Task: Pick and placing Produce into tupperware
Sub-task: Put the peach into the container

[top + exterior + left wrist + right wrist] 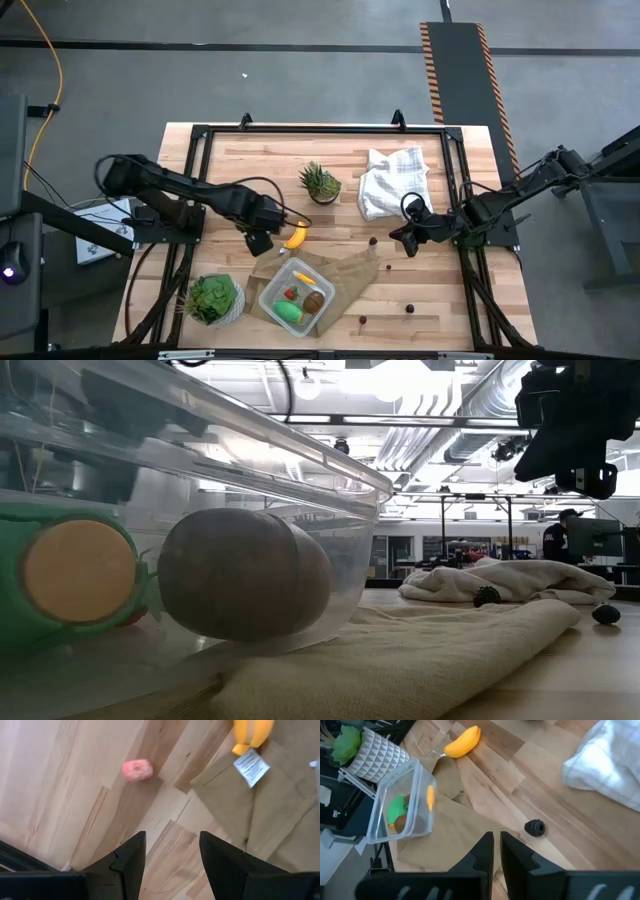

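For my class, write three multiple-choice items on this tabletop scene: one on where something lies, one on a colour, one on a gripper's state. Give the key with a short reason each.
1. Where does the banana lie?
A. inside the tupperware
B. on the table near the left gripper
C. on the white cloth

2. What colour is the small piece seen in the left wrist view?
A. pink
B. blue
C. black

3. How do the right gripper's fingers stand?
A. wide apart
B. clamped on the banana
C. shut, holding nothing

Key: B, the banana lies outside the tupperware, just by the left gripper. A, it shows pink on the wood. C, the right gripper has its fingers nearly together with nothing between.
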`<state>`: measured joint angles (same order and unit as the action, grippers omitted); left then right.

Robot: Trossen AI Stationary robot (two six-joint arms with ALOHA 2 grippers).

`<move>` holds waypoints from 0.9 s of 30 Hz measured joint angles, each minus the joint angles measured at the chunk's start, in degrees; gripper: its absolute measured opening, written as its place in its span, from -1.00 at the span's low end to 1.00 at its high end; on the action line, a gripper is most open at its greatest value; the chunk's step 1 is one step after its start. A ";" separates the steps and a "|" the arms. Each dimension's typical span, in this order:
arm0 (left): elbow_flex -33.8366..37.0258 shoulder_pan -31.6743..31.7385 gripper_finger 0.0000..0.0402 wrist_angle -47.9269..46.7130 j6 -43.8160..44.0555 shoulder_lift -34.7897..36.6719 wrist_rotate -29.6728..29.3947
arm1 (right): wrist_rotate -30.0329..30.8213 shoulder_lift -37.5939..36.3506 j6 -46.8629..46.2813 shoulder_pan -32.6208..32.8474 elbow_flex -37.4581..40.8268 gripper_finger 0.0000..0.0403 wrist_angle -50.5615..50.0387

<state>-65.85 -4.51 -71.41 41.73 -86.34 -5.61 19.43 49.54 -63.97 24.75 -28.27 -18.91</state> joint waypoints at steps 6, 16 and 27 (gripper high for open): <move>7.38 0.00 -0.14 0.95 2.14 10.26 -0.34 | 0.36 0.00 -0.47 -0.02 0.00 -0.90 1.11; 17.66 0.06 -0.14 11.45 0.50 27.89 -5.12 | 5.19 -0.02 -5.44 -0.02 0.00 -0.90 3.55; 29.99 5.98 -0.14 20.18 -3.42 34.86 -2.43 | 9.12 0.00 -9.57 -0.04 0.00 -0.90 4.36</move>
<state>-35.86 1.46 -51.23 38.30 -51.48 -8.04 28.55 49.53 -73.54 24.71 -28.27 -14.55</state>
